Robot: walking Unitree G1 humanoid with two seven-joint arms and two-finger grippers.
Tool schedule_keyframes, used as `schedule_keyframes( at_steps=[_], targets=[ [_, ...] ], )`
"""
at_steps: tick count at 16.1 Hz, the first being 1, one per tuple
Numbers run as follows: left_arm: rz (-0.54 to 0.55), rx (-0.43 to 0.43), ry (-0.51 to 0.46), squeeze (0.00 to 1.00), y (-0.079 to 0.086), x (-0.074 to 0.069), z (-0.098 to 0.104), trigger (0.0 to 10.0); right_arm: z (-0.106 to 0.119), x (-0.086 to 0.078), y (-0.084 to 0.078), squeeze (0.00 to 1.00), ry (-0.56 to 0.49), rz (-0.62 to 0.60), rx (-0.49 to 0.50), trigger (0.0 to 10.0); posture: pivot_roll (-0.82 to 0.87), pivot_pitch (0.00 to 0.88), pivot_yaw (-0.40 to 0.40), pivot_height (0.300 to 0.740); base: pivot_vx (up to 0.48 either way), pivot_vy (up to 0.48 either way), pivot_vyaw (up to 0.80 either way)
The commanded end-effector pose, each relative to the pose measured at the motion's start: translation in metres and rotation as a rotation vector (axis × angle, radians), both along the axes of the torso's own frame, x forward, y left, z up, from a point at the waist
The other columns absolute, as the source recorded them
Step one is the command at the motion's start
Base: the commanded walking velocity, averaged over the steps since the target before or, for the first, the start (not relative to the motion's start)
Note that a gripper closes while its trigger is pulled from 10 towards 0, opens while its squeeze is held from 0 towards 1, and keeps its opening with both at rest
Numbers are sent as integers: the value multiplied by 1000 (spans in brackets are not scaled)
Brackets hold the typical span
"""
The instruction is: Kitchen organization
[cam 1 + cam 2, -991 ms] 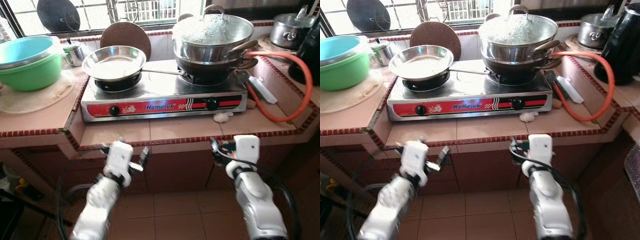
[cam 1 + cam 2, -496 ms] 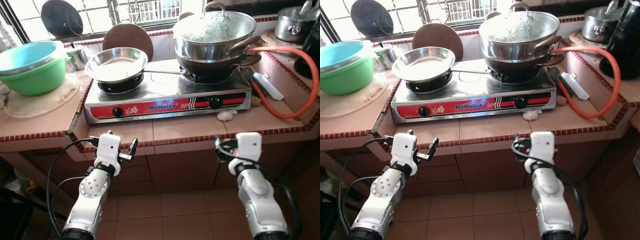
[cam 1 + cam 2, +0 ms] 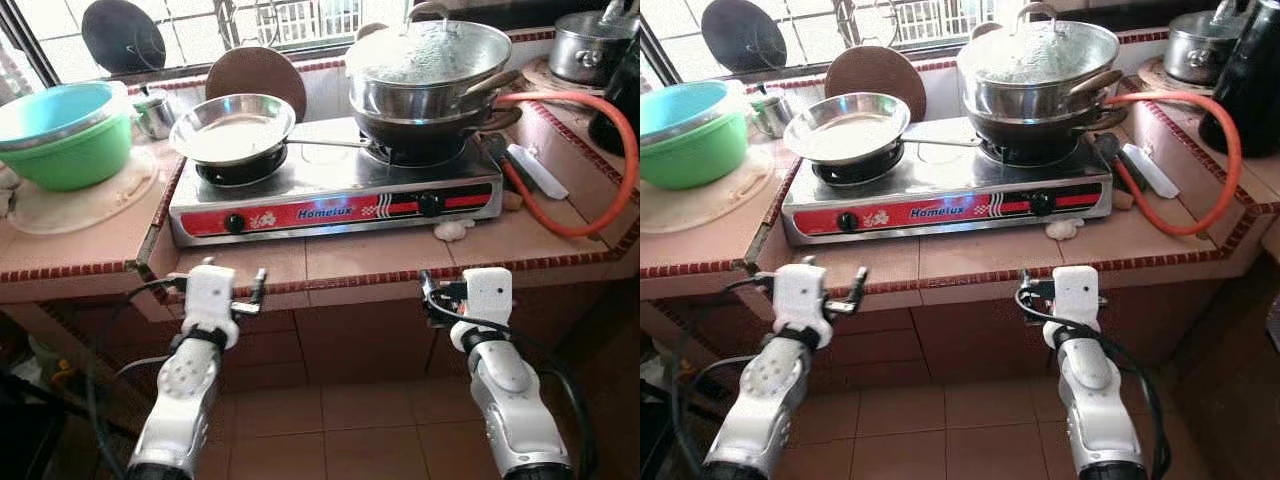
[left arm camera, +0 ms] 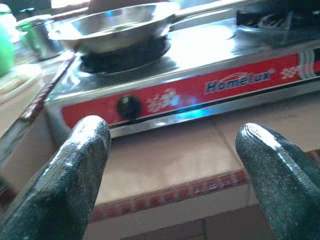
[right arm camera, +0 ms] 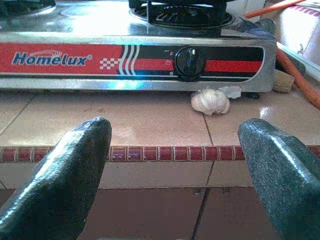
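- head views: a two-burner stove (image 3: pixel 335 195) sits on the tiled counter (image 3: pixel 90 240). on the stove's left burner rests an empty steel pan (image 3: pixel 232 128); on its right burner stands a lidded pot (image 3: pixel 430 68) stacked on a dark wok. left of the stove sits a green bowl (image 3: pixel 62 160) with a blue bowl (image 3: pixel 50 108) nested in it. an orange hose (image 3: pixel 590 160) curves to the right of the stove. a garlic bulb (image 3: pixel 450 230) lies just in front of the stove's right corner.
- the left gripper (image 3: pixel 218 292) and right gripper (image 3: pixel 450 295) hover below the counter edge, in front of the stove.
- left wrist view: the fingers (image 4: pixel 75 170) stand wide apart, holding nothing, facing the stove's left knob (image 4: pixel 128 106).
- right wrist view: the fingers (image 5: pixel 70 175) are spread apart and empty, facing the right knob (image 5: pixel 190 61), with the garlic bulb just below that knob.
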State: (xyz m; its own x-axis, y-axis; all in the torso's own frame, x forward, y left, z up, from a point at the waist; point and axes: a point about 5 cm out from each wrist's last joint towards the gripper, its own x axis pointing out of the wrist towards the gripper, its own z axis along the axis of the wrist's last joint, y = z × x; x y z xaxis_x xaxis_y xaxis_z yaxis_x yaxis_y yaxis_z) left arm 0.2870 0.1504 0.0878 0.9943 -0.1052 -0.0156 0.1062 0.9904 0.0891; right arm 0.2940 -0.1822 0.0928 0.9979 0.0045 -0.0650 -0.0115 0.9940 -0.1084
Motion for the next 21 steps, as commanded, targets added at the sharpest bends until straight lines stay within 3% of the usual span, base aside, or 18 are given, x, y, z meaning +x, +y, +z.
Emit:
schedule_keyframes(
  at_steps=[1,6,19,21],
  targets=[
    [2,13,-16,0,0,-1,3,10000,4,4,3,0,-4,22,4,10000,-217,0,62,740,0,0,0],
    [76,-20,-37,0,-1,-1,5,10000,13,14,4,0,-7,88,-22,10000,-189,1,7,740,0,0,0],
    [84,-12,-31,0,-3,-4,3,10000,14,20,10,0,-7,85,7,10000,-176,0,24,740,0,0,0],
    [73,-1,-31,0,-6,-3,4,10000,11,18,9,0,0,79,9,10000,-180,0,29,740,0,0,-769]
  ],
)
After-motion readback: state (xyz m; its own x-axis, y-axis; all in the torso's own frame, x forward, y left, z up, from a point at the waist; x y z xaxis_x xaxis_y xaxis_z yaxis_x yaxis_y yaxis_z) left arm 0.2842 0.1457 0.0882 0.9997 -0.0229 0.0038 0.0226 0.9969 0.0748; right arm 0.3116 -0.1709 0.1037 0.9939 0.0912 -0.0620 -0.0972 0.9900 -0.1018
